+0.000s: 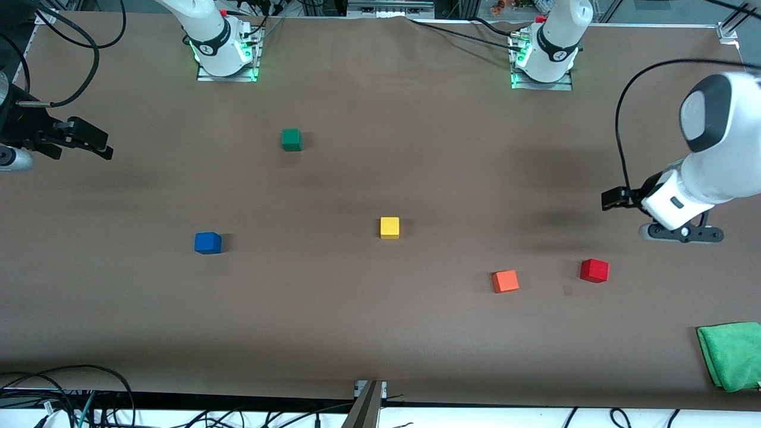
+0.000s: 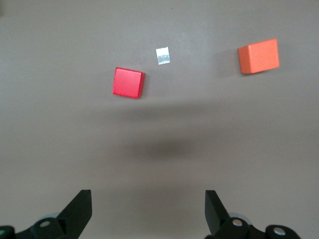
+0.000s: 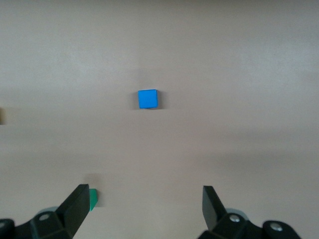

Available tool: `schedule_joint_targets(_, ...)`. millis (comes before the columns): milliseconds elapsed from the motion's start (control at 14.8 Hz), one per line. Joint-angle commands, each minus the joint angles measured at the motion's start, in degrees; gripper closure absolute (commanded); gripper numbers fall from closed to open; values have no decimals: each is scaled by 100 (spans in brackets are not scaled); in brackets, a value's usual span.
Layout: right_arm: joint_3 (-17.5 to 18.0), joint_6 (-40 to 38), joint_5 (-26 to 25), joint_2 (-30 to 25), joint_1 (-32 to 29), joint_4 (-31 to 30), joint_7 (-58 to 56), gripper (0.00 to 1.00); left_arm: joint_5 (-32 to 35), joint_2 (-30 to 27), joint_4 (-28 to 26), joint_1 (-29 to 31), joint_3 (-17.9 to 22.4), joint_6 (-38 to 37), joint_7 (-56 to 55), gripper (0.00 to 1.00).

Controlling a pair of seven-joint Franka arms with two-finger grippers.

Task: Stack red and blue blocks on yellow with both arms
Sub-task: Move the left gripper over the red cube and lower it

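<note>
The yellow cube sits near the table's middle. The blue cube lies toward the right arm's end and also shows in the right wrist view. The red cube lies toward the left arm's end and also shows in the left wrist view. My left gripper hangs open and empty over bare table beside the red cube. My right gripper hangs open and empty over the table's right-arm end, apart from the blue cube.
An orange cube lies beside the red one, toward the middle. A green cube sits nearer the robots' bases. A green cloth lies at the corner by the left arm's end. A small tape patch lies between red and orange.
</note>
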Motion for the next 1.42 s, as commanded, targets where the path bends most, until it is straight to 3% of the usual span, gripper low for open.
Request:
schedule_joint_targets(0,20,-69,49,25,-14,121,-92,0,95,316,-13,-5,141,487,336,0)
schedule_joint_targets(474,21,-77,58,25,-14,121,-92,0,25,1266,-22,4,353,1955,716,0)
schedule_joint_targets(949,3,-78,58,25,-14,121,-92,0,16,1671,-22,4,353,2659,672,0)
schedule_joint_targets(1355,3,-78,58,25,-14,121,-92,0,16,1715,-22,57,353,2695,724,0)
